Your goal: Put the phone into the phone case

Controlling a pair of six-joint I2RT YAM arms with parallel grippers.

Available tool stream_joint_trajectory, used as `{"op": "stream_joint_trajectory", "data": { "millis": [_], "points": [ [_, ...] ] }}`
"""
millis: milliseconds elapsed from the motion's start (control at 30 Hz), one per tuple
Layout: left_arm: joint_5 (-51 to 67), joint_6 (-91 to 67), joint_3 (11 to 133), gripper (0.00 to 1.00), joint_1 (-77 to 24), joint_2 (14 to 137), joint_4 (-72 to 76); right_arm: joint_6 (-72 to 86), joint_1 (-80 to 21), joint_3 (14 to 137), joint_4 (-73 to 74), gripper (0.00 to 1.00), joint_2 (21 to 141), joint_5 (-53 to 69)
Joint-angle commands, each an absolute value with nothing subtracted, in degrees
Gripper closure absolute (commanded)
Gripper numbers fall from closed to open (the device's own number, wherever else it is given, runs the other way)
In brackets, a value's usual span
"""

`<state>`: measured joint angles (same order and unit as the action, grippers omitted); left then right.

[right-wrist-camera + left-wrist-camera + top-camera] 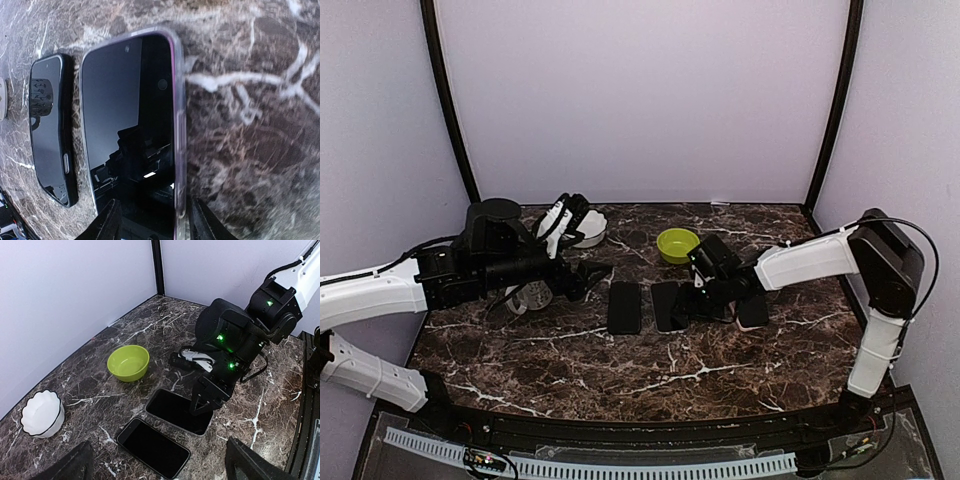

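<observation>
A black phone lies screen up inside a clear phone case (177, 150); its screen (125, 100) mirrors my right arm. The same cased phone (172, 409) (669, 305) is at the table's middle. My right gripper (155, 212) (202, 400) (705, 297) hovers low over its near end, open. One finger (206, 220) stands just outside the case's edge; the other finger (106, 222) is over the screen's far side. My left gripper (160, 472) (588, 275) hangs wide open and empty, left of both phones.
A second black phone (153, 447) (50, 130) (624, 307) lies beside the cased one. Behind them stand a green bowl (677, 244) (128, 362) and a white fluted bowl (43, 413) (588, 232). A dark flat thing (752, 312) lies right of my right gripper.
</observation>
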<state>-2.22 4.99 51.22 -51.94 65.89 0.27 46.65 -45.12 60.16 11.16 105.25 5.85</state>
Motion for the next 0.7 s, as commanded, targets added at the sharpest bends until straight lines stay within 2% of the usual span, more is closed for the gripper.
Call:
{"op": "stream_joint_trajectory", "data": {
  "millis": [0, 667],
  "points": [
    [-2.37, 5.88, 51.07, 0.07, -51.57, 64.76, 0.32, 49.73, -47.04, 57.40, 12.93, 0.54, 104.15, 5.34],
    [-1.93, 5.97, 50.80, 0.07, -51.60, 64.76, 0.29, 50.49, -48.43, 59.18, 11.48, 0.55, 103.97, 5.90]
  ]
}}
